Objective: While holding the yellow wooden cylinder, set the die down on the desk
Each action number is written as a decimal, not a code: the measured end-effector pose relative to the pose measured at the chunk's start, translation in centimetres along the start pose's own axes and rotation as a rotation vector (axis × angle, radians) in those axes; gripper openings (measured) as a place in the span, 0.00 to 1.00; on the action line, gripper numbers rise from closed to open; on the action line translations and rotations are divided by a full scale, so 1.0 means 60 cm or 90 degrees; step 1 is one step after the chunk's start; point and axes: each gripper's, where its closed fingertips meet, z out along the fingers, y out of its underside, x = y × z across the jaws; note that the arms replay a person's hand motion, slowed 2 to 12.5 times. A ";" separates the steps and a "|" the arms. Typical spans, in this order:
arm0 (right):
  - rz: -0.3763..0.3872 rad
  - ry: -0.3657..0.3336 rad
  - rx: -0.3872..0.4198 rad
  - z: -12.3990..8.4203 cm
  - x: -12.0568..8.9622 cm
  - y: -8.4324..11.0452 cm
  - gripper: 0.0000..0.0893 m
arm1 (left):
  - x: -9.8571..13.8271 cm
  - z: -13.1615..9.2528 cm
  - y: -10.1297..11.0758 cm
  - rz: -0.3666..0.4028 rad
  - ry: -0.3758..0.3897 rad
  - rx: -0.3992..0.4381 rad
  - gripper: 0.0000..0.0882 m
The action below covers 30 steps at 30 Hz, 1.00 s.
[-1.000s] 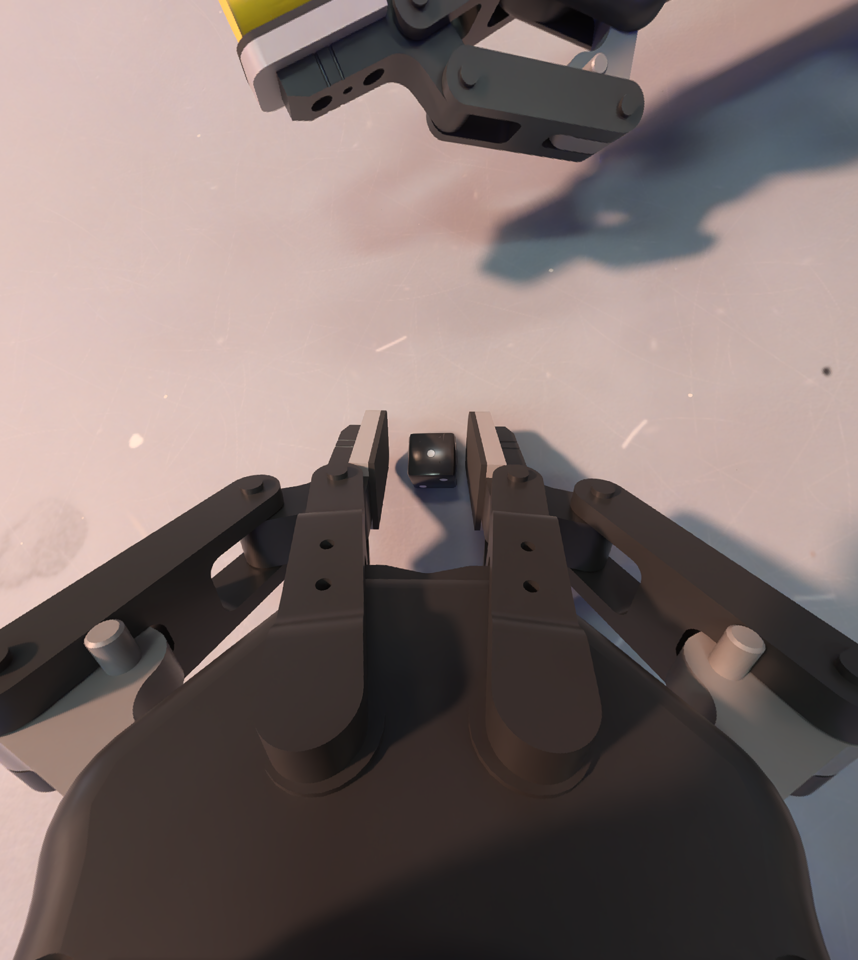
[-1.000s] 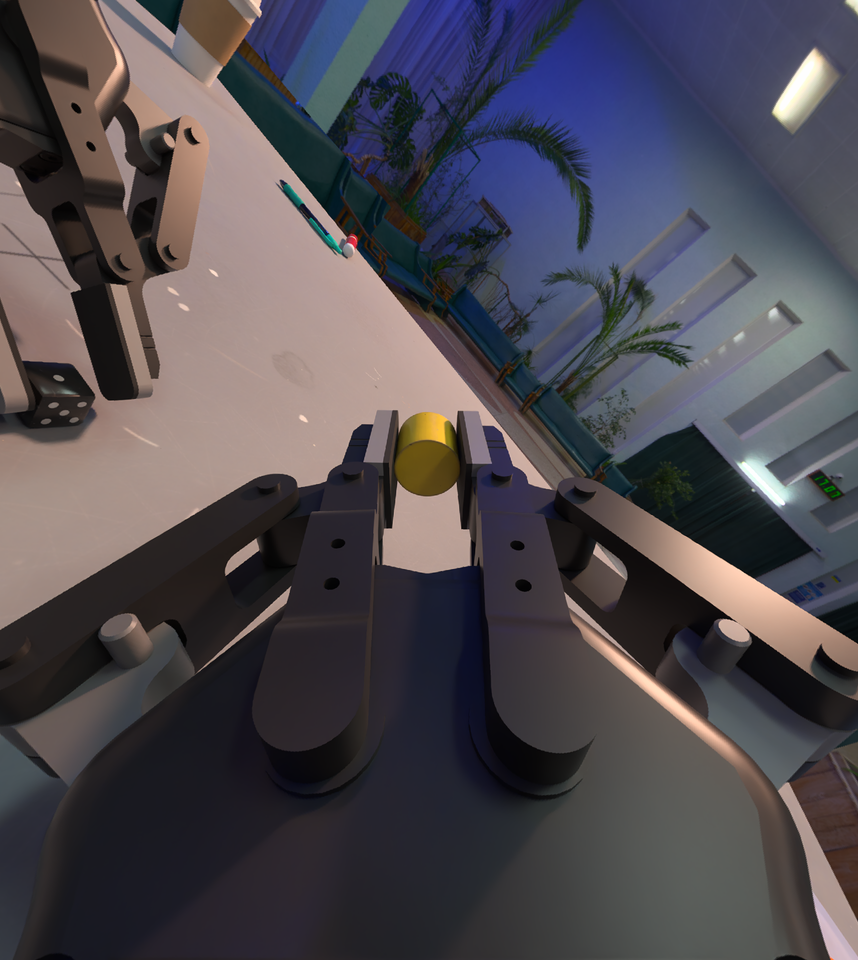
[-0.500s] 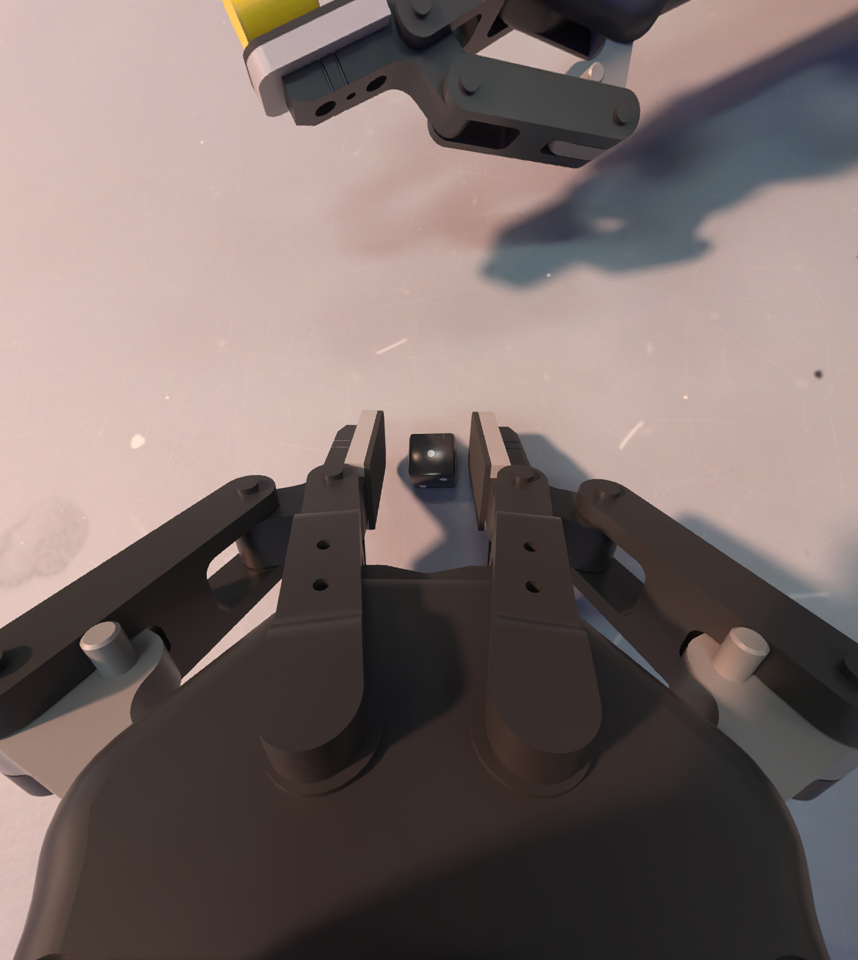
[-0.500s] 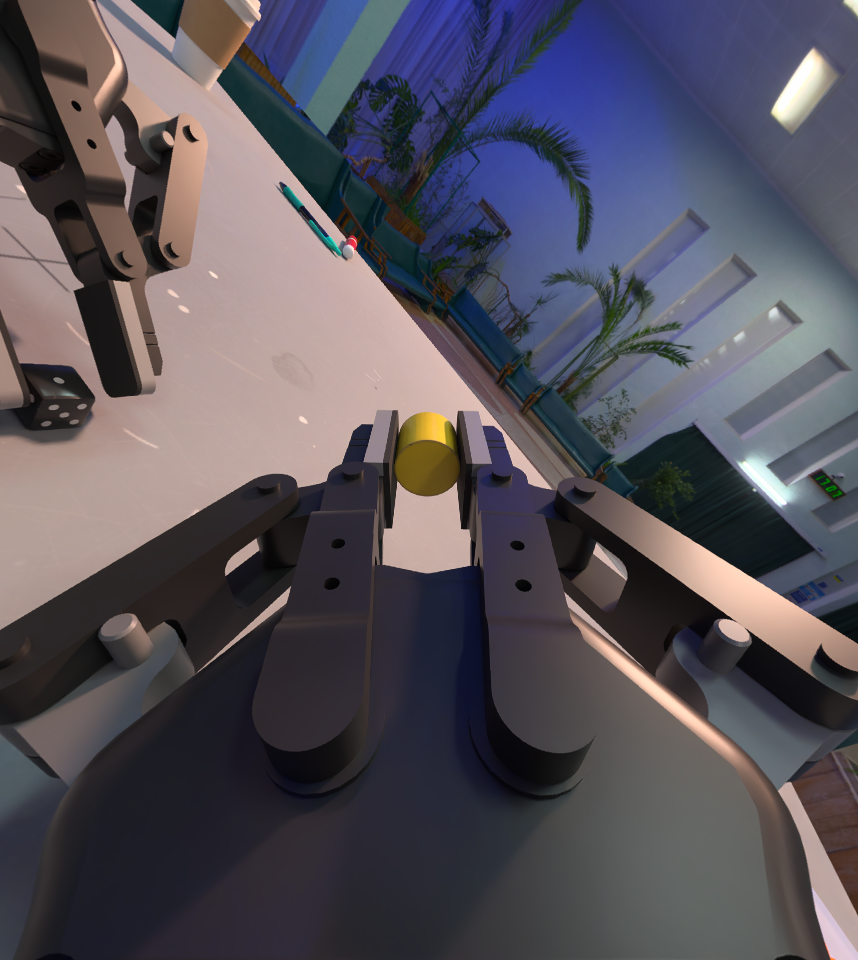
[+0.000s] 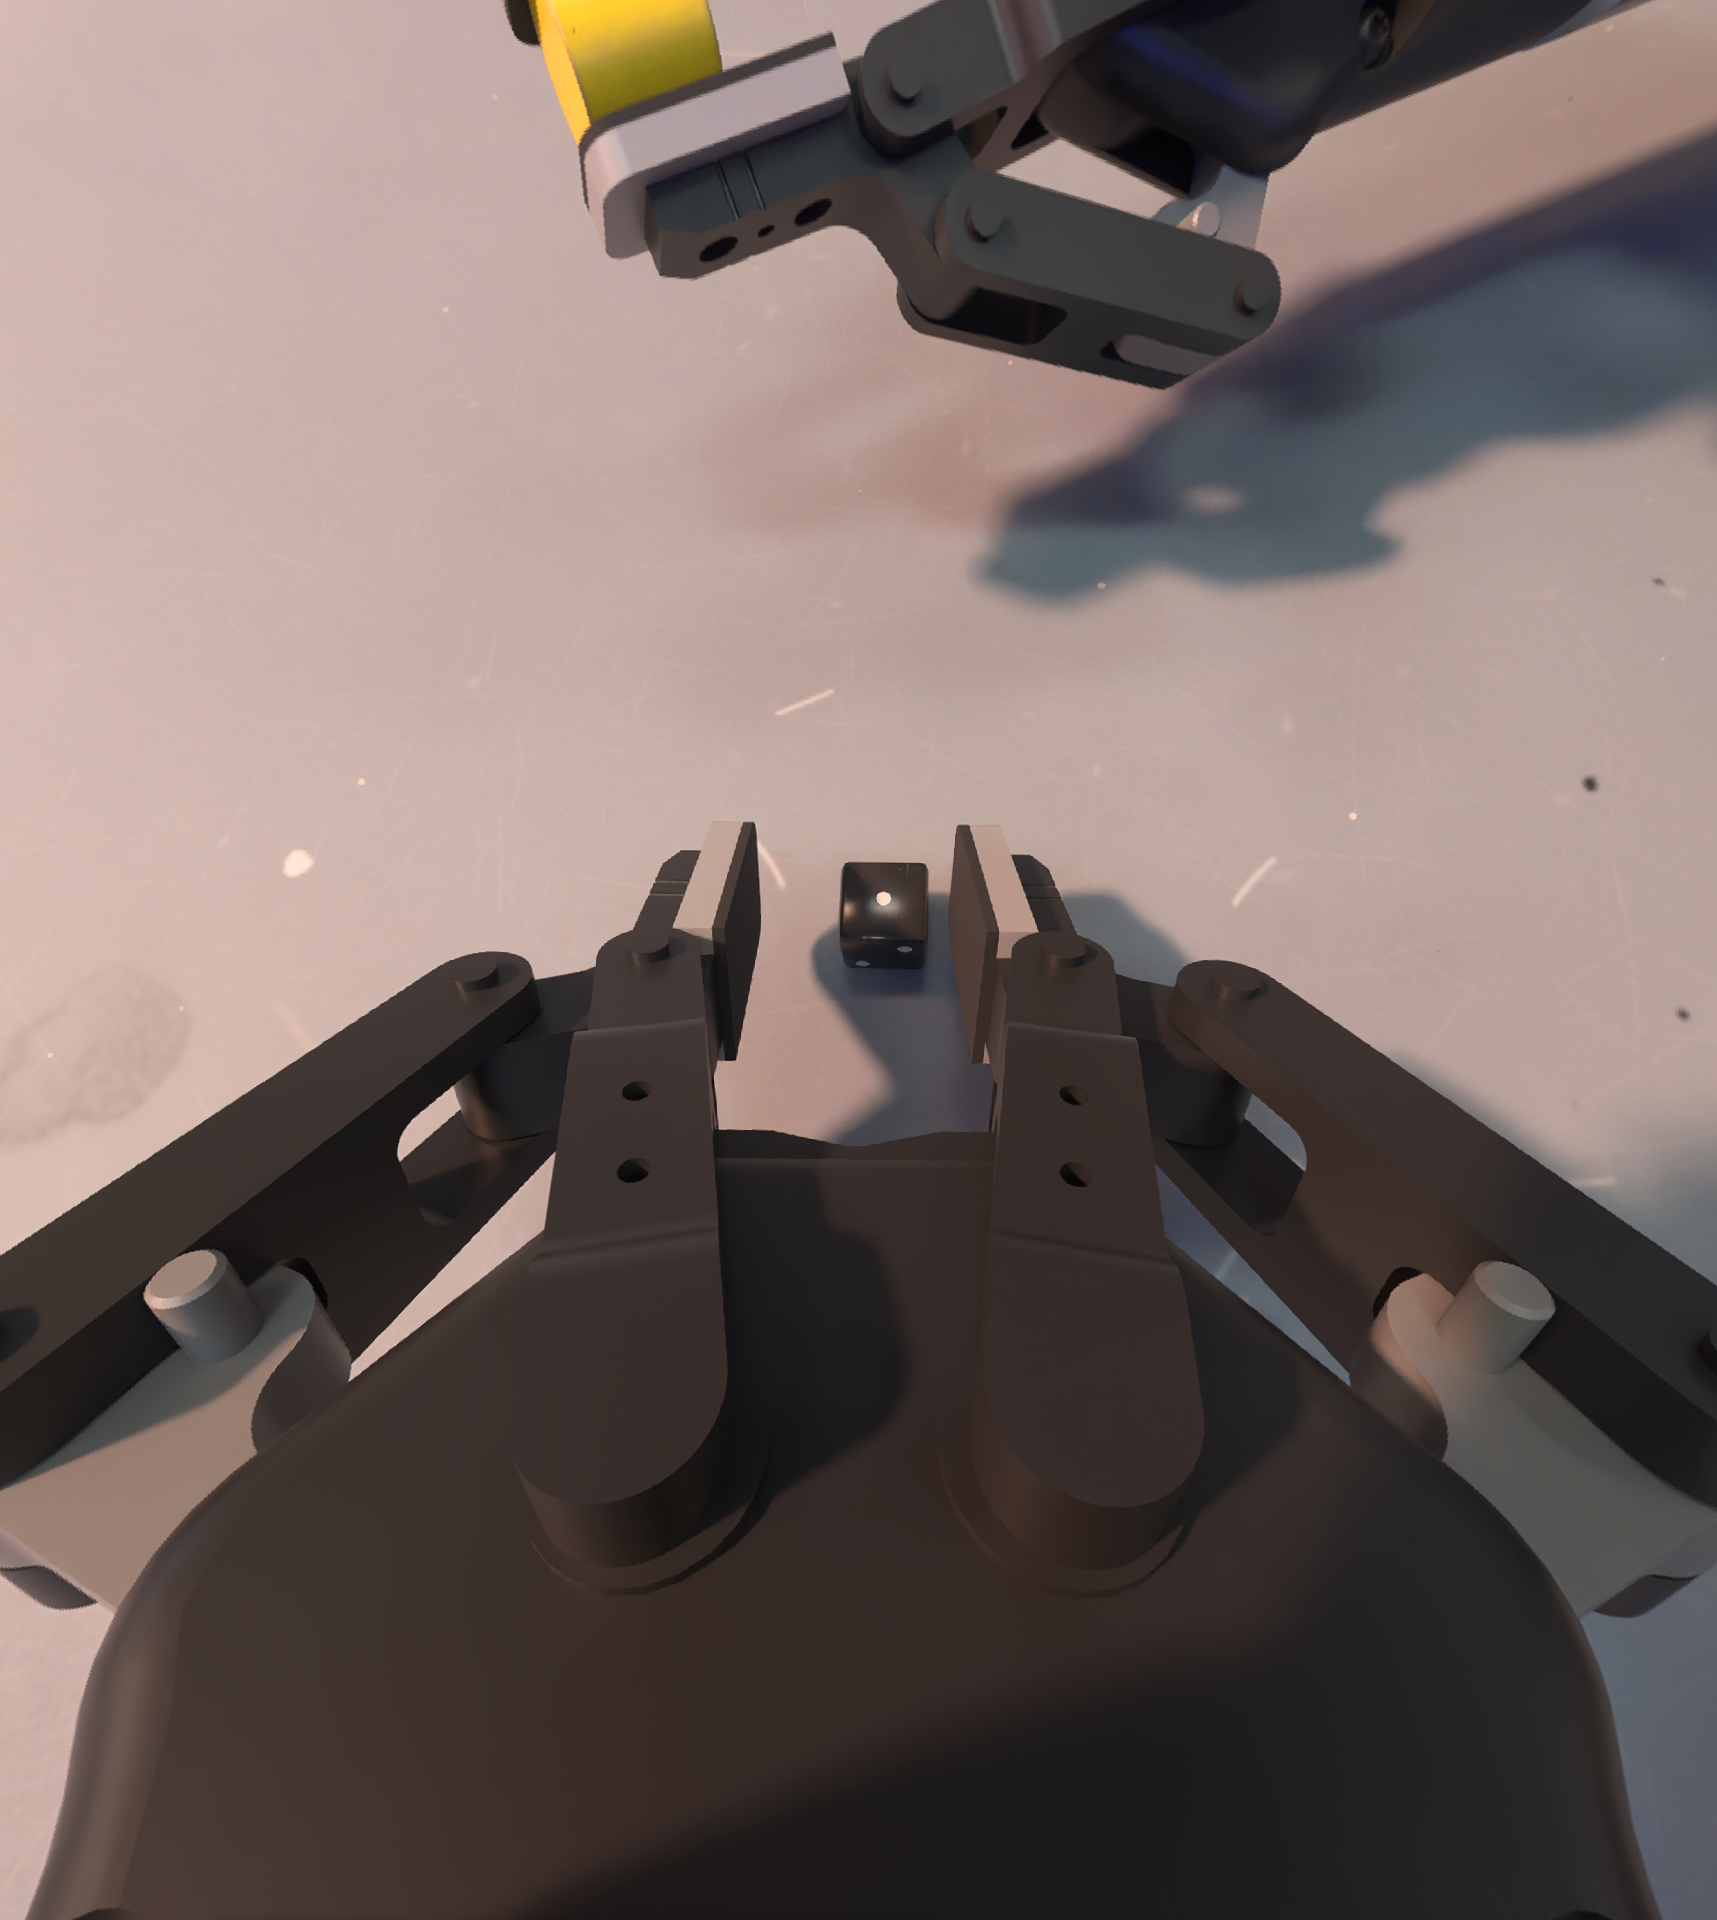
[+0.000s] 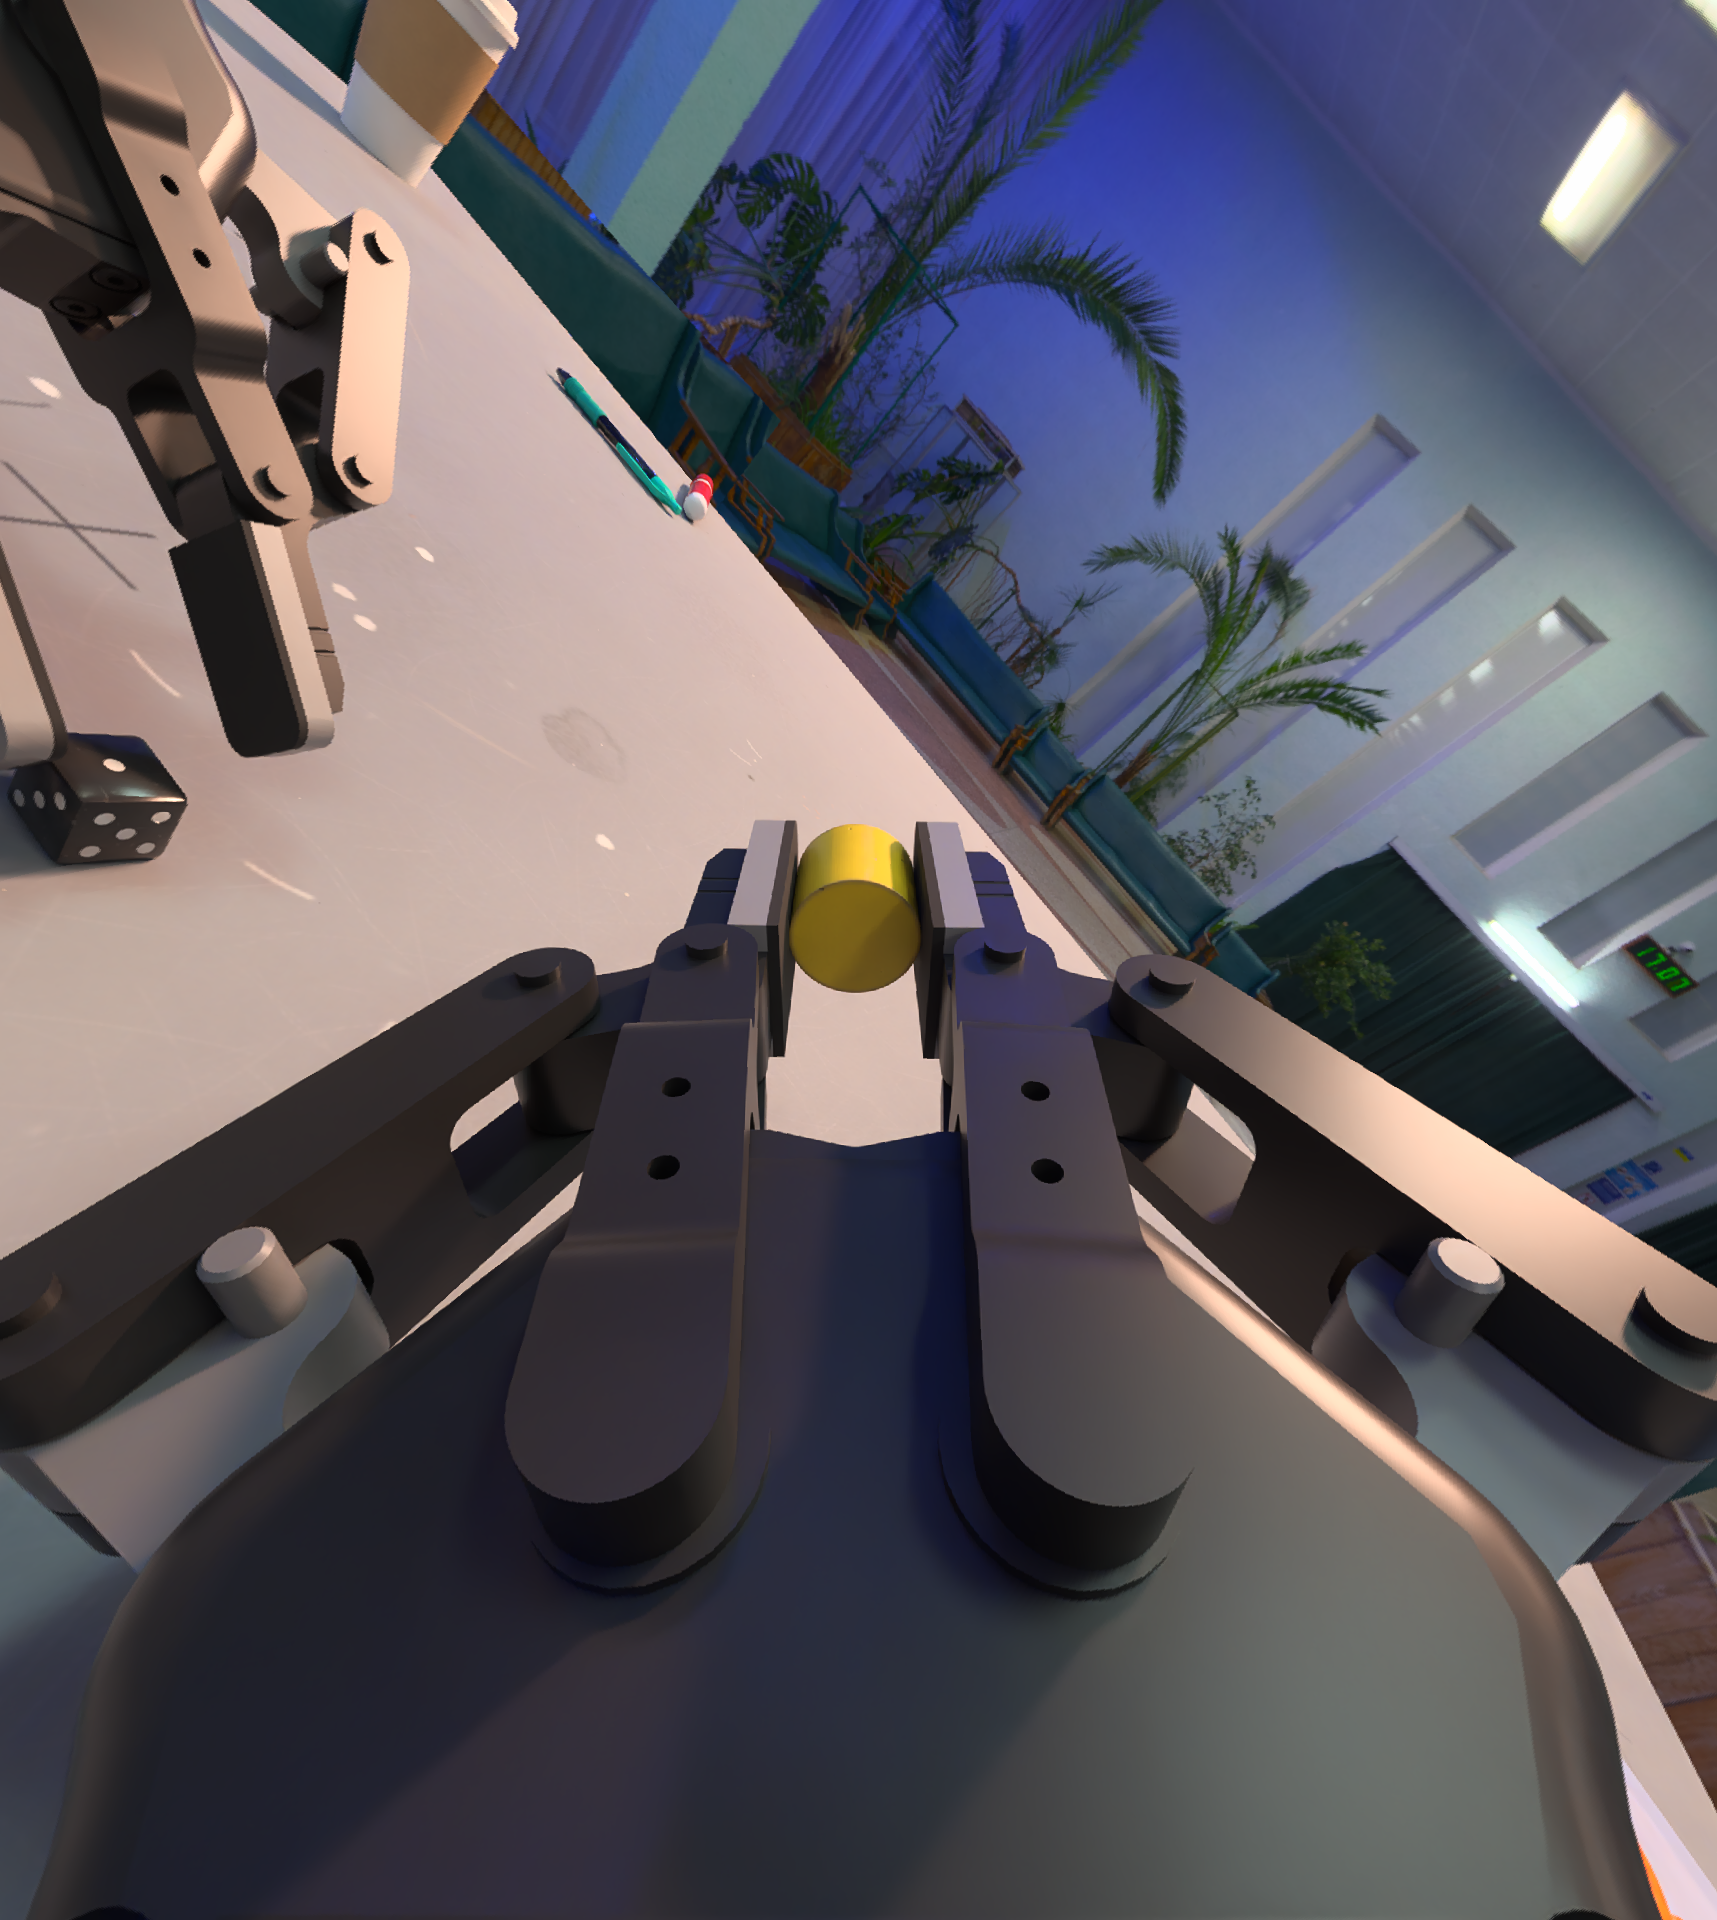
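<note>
A small black die (image 5: 883, 928) with white pips rests on the pale desk (image 5: 314, 520). My left gripper (image 5: 856, 914) is open above it, with a gap between each pad and the die. The die also shows in the right wrist view (image 6: 101, 798), below the left gripper's fingers (image 6: 256, 644). My right gripper (image 6: 855, 896) is shut on the yellow wooden cylinder (image 6: 854, 923) and holds it above the desk. In the left wrist view the right gripper (image 5: 688, 135) and the cylinder (image 5: 630, 57) are at the top, beyond the die.
A paper coffee cup (image 6: 423, 78) stands at the far edge of the desk. A teal pen (image 6: 620, 442) and a small red and white thing (image 6: 698, 497) lie near the desk's edge (image 6: 833, 644). A faint smudge (image 5: 90, 1055) marks the desk at left.
My left gripper has risen and opened a little wider, leaving the die on the desk. The right gripper keeps its hold on the cylinder.
</note>
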 end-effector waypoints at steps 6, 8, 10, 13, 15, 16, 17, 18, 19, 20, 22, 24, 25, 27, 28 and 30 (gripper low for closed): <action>0.001 0.000 0.001 0.000 0.000 0.000 0.22 | -0.004 -0.010 -0.008 0.003 -0.004 0.036 0.38; 0.001 0.000 0.001 0.000 0.000 0.000 0.22 | -0.007 -0.015 -0.011 0.005 -0.007 0.049 0.37; 0.002 0.000 0.001 0.000 0.001 0.000 0.22 | -0.010 -0.019 -0.014 0.005 -0.011 0.061 0.37; 0.003 0.000 0.002 0.000 0.001 0.000 0.22 | -0.015 -0.027 -0.016 0.002 -0.019 0.077 0.36; 0.003 0.000 0.002 0.000 0.001 0.000 0.22 | -0.019 -0.032 -0.017 -0.002 -0.025 0.086 0.35; 0.003 0.000 0.002 0.000 0.001 0.000 0.22 | -0.022 -0.035 -0.017 -0.004 -0.030 0.090 0.35; 0.003 0.000 0.002 0.000 0.001 0.000 0.22 | -0.026 -0.038 -0.017 -0.007 -0.035 0.094 0.35; 0.004 0.000 0.002 0.000 0.001 0.000 0.22 | -0.029 -0.041 -0.017 -0.010 -0.041 0.097 0.35; 0.004 0.000 0.002 0.000 0.001 -0.001 0.22 | -0.033 -0.044 -0.017 -0.014 -0.047 0.101 0.34; 0.004 0.000 0.003 0.000 0.001 -0.001 0.22 | -0.037 -0.047 -0.017 -0.017 -0.055 0.105 0.34; 0.004 0.000 0.003 0.000 0.001 -0.001 0.22 | -0.047 -0.055 -0.016 -0.024 -0.073 0.112 0.34; 0.005 0.000 0.003 0.000 0.001 -0.001 0.22 | -0.056 -0.063 -0.015 -0.032 -0.092 0.119 0.33; 0.005 0.000 0.003 0.000 0.001 -0.001 0.22 | -0.061 -0.067 -0.014 -0.035 -0.102 0.123 0.33; 0.006 0.000 0.003 0.000 0.001 -0.001 0.22 | -0.071 -0.076 -0.013 -0.042 -0.121 0.132 0.32; 0.006 0.000 0.003 0.000 0.001 -0.001 0.22 | -0.076 -0.080 -0.012 -0.047 -0.132 0.136 0.32; 0.006 0.000 0.003 0.000 0.001 -0.001 0.22 | -0.087 -0.090 -0.010 -0.056 -0.154 0.145 0.32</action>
